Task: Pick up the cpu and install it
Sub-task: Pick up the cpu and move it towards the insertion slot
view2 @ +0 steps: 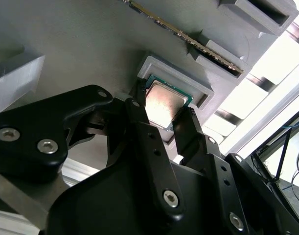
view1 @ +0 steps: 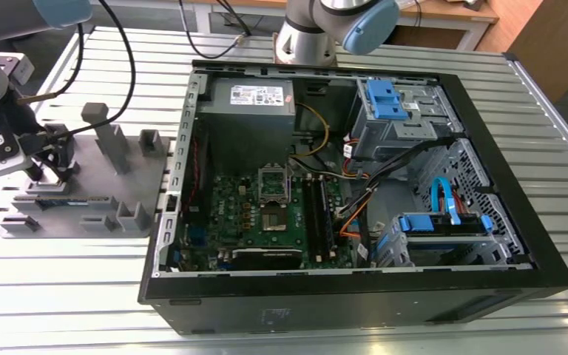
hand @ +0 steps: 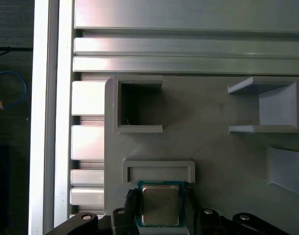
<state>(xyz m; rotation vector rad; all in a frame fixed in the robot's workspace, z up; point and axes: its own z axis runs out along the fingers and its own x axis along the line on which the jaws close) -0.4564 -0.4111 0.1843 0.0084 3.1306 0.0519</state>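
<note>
Over the grey parts tray (view1: 97, 177), at the exterior view's left, your gripper (view1: 49, 171) points down, its black fingers (view2: 139, 122) closed against two opposite edges of the cpu (view2: 164, 104). You can see the chip's silvery top and green rim between them in both wrist views. It sits at a small raised holder (hand: 159, 171) on the tray; you cannot tell whether it rests in that holder or is lifted off it. Near the holder a memory stick (view2: 188, 40) stands on edge in a slot, and a square open pocket (hand: 139, 107) rises from the tray. Toward the exterior view's right, well apart from your gripper, the open computer case (view1: 363, 299) lies on the slatted metal table (view1: 67, 296). Its green motherboard (view1: 230, 214) and socket (view1: 275, 188) face up, with the grey power supply (view1: 254, 100) beyond them.
</note>
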